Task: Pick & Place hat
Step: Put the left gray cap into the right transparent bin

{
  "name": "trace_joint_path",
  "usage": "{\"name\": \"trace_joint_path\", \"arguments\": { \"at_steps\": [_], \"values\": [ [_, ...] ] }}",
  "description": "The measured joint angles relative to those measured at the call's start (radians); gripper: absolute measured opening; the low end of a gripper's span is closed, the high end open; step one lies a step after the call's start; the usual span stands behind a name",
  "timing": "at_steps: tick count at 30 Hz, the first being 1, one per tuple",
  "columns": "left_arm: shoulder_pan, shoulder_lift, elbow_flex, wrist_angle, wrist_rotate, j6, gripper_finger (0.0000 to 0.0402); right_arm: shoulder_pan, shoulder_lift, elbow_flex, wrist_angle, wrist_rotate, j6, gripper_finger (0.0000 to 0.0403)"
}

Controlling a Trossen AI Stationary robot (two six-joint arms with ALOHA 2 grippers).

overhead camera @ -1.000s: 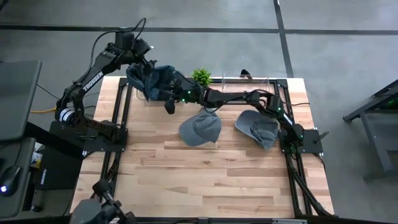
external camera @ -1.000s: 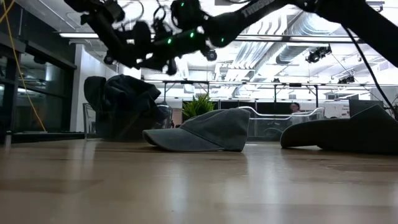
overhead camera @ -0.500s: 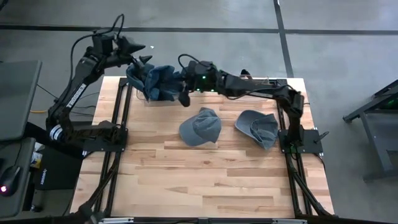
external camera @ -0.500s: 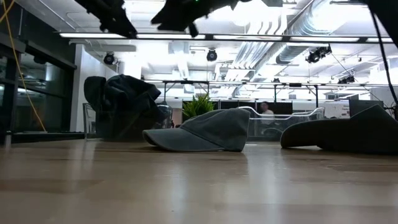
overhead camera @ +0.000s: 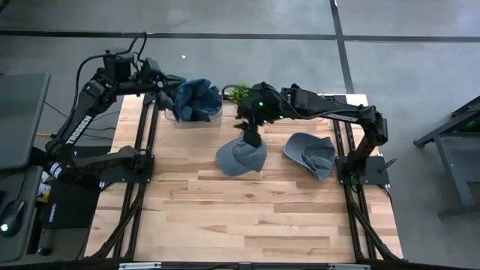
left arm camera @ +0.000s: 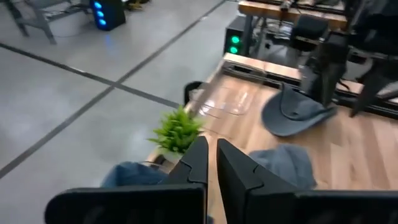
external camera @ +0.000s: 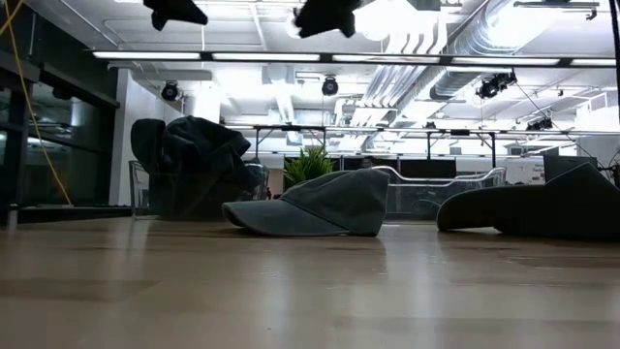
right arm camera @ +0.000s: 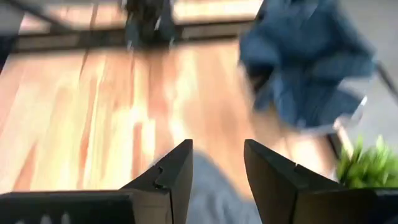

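Beside the small green plant (overhead camera: 238, 91), dark blue hats (overhead camera: 196, 100) are already sitting heaped in a clear bin; two grey hats (overhead camera: 242, 154) (overhead camera: 311, 154) are lying on the tabletop (overhead camera: 247, 210) awaiting pickup. Right tool (overhead camera: 249, 135), fingers parted and empty, is hanging over the nearer grey one; left tool (overhead camera: 166, 97), closed and empty, is hanging beside the heap. "TROSSEN" is showing legibly on the left arm.

Bright ceiling lights, glare, blurred right wrist view
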Motion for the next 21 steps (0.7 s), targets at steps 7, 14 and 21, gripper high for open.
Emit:
{"name": "trace_joint_path", "arguments": {
  "at_steps": [7, 14, 21],
  "values": [
    [-0.199, -0.004, -0.004, -0.076, -0.149, -0.078, 0.0002, 0.069, -0.053, 0.000, -0.304, 0.048, 0.052, 0.0138],
    [-0.428, -0.035, -0.109, -0.108, -0.326, -0.231, 0.0000, 0.129, -0.190, -0.174, -0.442, 0.042, 0.129, 0.0138],
    [-0.665, -0.092, -0.276, -0.011, -0.510, -0.440, 0.0000, 0.189, -0.527, -0.560, -0.253, 0.066, 0.304, 0.0138]
  ]
}}
